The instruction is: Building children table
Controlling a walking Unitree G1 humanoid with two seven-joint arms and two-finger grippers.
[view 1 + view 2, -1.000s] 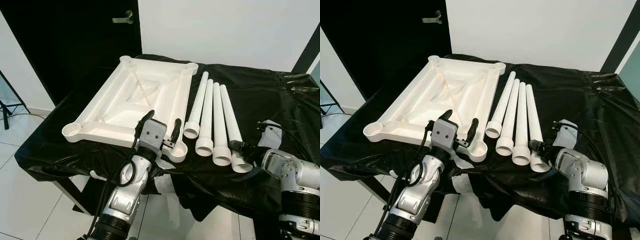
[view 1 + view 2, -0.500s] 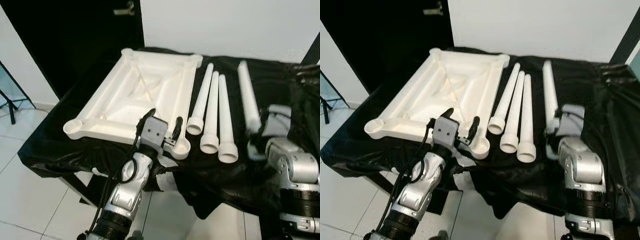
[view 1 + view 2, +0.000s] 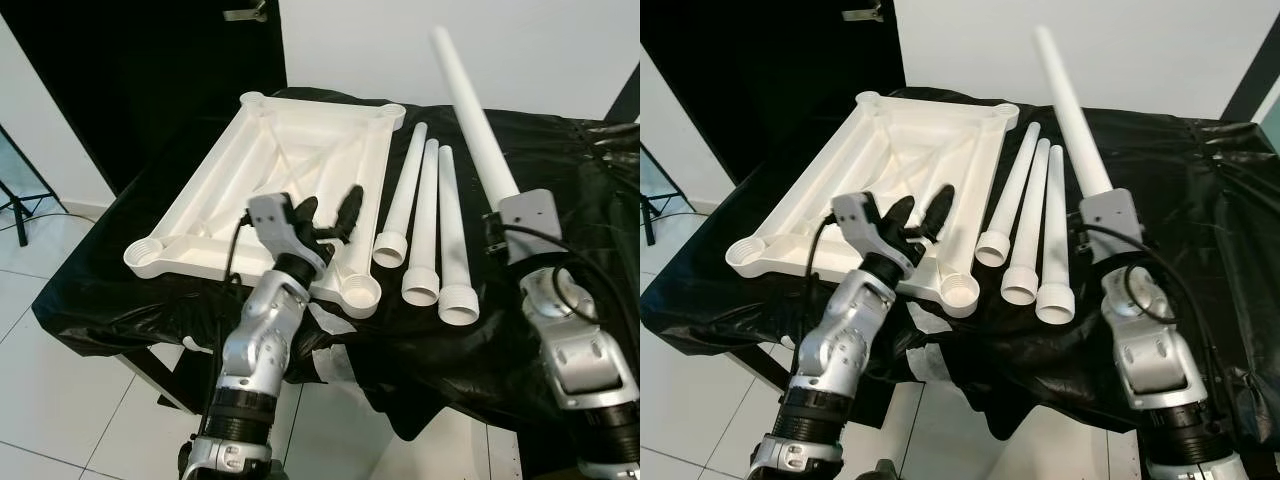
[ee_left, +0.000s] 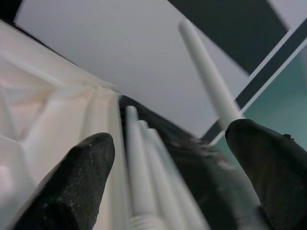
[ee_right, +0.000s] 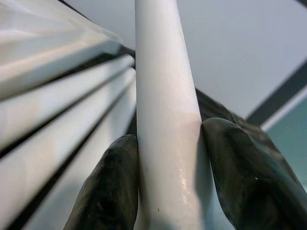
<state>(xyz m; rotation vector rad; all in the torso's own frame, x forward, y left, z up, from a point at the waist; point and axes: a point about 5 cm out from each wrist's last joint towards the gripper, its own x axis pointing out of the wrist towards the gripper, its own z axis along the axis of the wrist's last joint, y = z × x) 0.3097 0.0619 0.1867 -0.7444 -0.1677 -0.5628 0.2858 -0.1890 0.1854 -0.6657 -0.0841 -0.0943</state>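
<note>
Your left silver arm reaches forward from the near left, wrist bent, and its left gripper (image 3: 328, 210) points toward the far right with both long black fingers spread apart and nothing between them. Your right silver arm rises at the near right; the right gripper (image 5: 168, 177) is clamped around a white tapered plastic leg (image 3: 473, 112), its fingers (image 5: 111, 187) pressing both sides.

Silver arms (image 3: 262, 340), black cables (image 3: 232, 275).

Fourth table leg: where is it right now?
The fourth leg is in the right gripper, raised and tilted above the three legs lying right of the tabletop.
</note>
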